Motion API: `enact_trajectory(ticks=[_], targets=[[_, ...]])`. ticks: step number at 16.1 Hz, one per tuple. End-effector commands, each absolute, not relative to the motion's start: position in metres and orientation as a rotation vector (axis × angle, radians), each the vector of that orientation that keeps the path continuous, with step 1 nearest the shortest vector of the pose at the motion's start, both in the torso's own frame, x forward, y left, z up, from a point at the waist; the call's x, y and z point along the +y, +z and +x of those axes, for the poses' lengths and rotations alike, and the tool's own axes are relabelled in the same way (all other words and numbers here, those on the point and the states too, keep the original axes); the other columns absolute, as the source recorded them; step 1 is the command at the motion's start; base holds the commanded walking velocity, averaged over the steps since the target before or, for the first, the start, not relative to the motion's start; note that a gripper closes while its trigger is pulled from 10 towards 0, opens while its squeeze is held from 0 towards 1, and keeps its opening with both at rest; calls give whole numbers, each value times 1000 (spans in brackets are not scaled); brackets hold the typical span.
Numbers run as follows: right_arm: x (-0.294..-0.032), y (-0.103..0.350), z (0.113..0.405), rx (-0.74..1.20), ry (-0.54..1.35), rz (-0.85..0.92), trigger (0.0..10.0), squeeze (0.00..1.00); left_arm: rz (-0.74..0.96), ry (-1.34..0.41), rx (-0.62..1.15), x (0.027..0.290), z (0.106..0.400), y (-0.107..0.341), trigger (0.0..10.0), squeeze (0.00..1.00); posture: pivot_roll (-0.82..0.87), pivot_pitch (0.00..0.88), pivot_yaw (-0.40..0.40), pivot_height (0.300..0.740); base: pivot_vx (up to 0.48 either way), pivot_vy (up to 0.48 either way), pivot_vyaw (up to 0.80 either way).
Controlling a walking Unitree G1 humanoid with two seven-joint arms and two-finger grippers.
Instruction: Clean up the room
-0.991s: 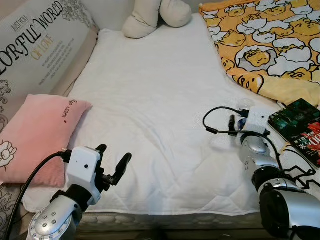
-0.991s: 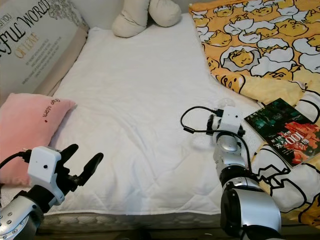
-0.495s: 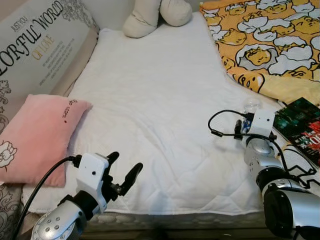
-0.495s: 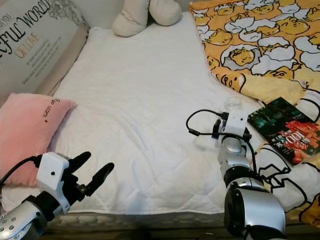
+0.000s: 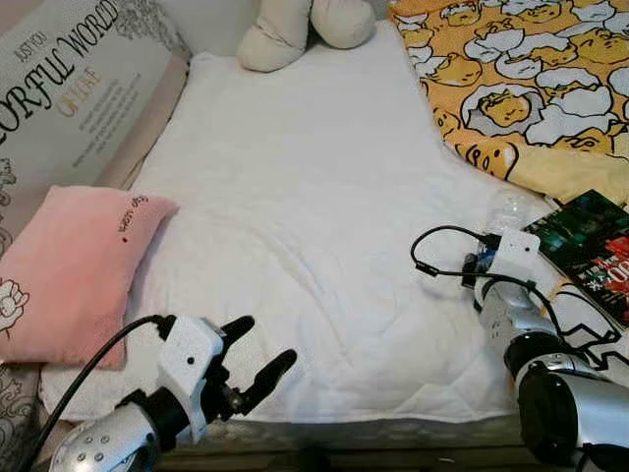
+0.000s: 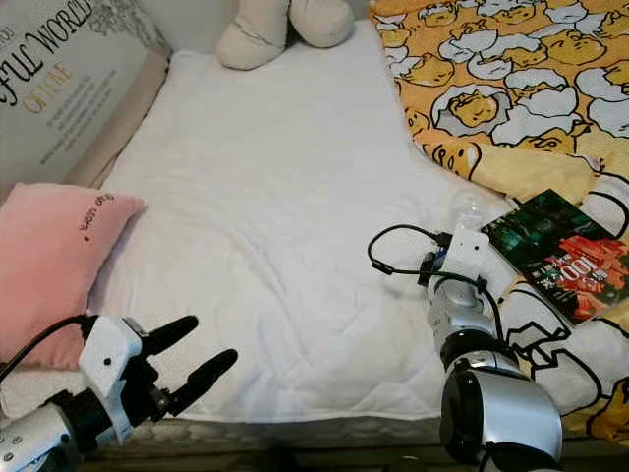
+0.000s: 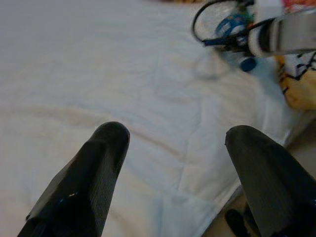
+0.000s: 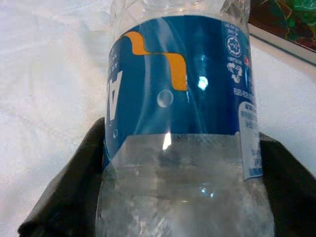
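While the right pincer [image 8: 182,197] sits clamped around a clear plastic bottle [image 8: 180,113] with a blue label, near the right edge of the bed [image 5: 295,197], tidying looks barely begun. Just beside the bottle, a book [image 5: 590,241] lies on the yellow blanket [image 5: 531,79]; it probably still needs putting away. Well above the front edge of the mattress, the left pincer [image 5: 257,359] hovers with fingers apart, holding nothing. At the left side a pink pillow [image 5: 69,270] rests, and a stuffed toy [image 5: 295,29] at the head; whether the bottle is lifted yet is hard to tell.
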State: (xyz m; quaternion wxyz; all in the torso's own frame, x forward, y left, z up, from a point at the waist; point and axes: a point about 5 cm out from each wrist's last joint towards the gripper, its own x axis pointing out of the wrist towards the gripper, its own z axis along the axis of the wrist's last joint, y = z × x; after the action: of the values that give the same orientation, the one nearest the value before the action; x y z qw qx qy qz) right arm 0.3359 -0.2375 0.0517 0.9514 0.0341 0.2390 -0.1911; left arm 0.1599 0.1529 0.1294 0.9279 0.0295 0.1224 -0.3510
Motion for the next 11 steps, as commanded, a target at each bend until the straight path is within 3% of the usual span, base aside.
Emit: enact_trajectory(ticks=[1, 11], targets=[[-226, 50, 338, 500, -351, 83, 0, 0, 81, -722, 261, 156, 161, 127, 10000, 0, 80, 72, 233, 731, 0, 0, 0], [-211, 78, 357, 319, -225, -19, 0, 0, 35, -772, 243, 146, 162, 123, 10000, 0, 40, 39, 217, 731, 0, 0, 0]])
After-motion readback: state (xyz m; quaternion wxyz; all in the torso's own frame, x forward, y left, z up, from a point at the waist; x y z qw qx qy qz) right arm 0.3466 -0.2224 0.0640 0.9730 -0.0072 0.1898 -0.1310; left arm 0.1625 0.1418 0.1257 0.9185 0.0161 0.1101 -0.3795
